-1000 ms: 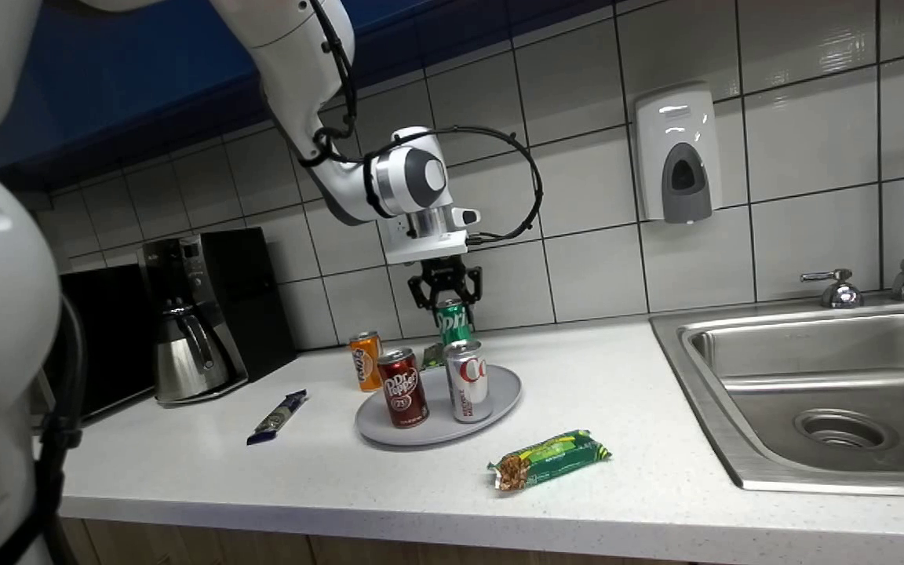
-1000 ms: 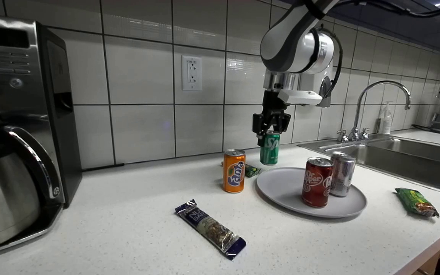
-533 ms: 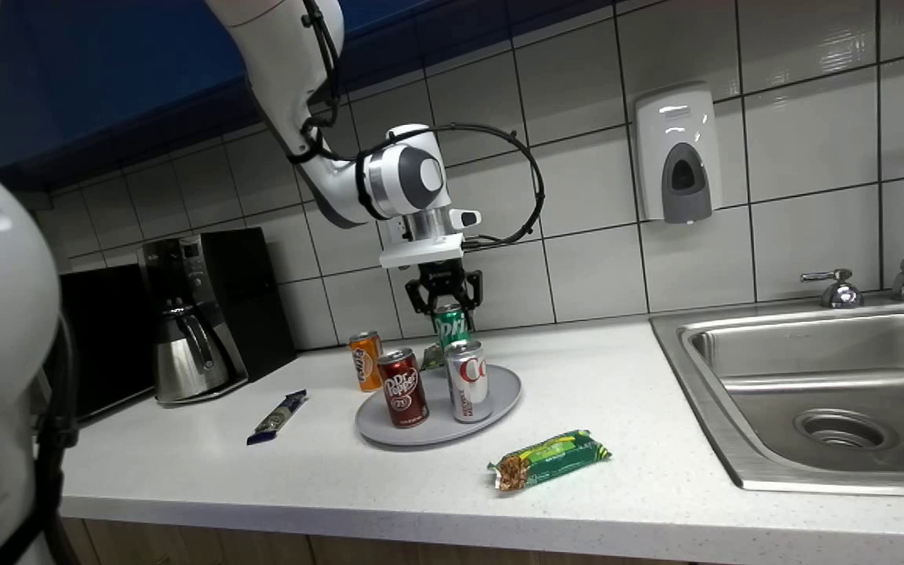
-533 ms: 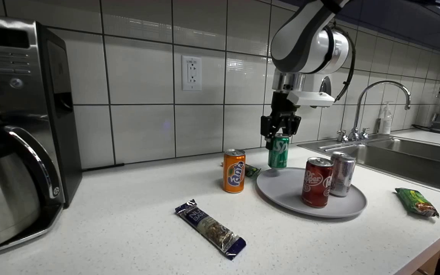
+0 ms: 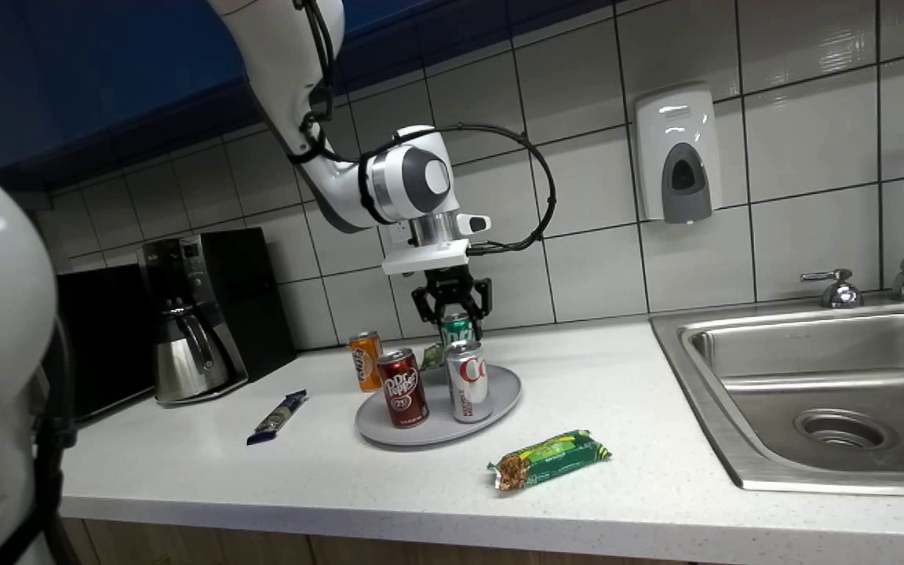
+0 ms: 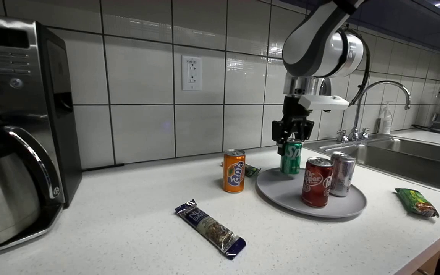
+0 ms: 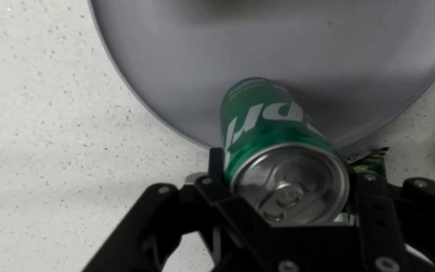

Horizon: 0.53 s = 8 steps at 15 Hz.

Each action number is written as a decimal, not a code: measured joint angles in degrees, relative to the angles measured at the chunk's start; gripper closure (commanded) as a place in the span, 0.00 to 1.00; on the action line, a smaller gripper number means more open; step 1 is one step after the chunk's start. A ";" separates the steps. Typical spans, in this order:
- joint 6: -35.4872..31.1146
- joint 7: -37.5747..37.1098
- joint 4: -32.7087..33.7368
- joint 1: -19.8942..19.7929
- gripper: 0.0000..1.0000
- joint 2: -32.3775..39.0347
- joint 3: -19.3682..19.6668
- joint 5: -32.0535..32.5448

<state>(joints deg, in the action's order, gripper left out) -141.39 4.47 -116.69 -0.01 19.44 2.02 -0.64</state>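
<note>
the gripper point(image 6: 291, 148), part-way spread, clasps a green sprite can point(image 6: 291, 163) near its top, upright directly beneath it. under the gripper lies the edge of a grey plate point(image 6: 281, 191); whether the can touches it, i cannot tell. near the gripper, a dr pepper can point(image 6: 317, 183) and a silver can point(image 6: 343, 173) stand on the plate; to the gripper's side, an orange fanta can point(image 6: 234, 172) stands on the surface point(image 6: 128, 221).
</note>
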 measured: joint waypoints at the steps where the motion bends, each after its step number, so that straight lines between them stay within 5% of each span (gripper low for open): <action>1: -0.03 -0.09 -0.25 -0.09 0.62 0.00 0.20 0.00; 4: -0.04 -0.22 -0.69 -0.39 0.62 0.00 0.62 0.00; 5: -0.04 -0.25 -0.79 -0.43 0.12 0.00 0.73 0.00; 8: -0.04 -0.36 -0.98 -0.46 0.01 -0.01 0.84 0.00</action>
<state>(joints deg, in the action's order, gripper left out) -141.43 4.11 -117.67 -0.47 19.43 2.86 -0.64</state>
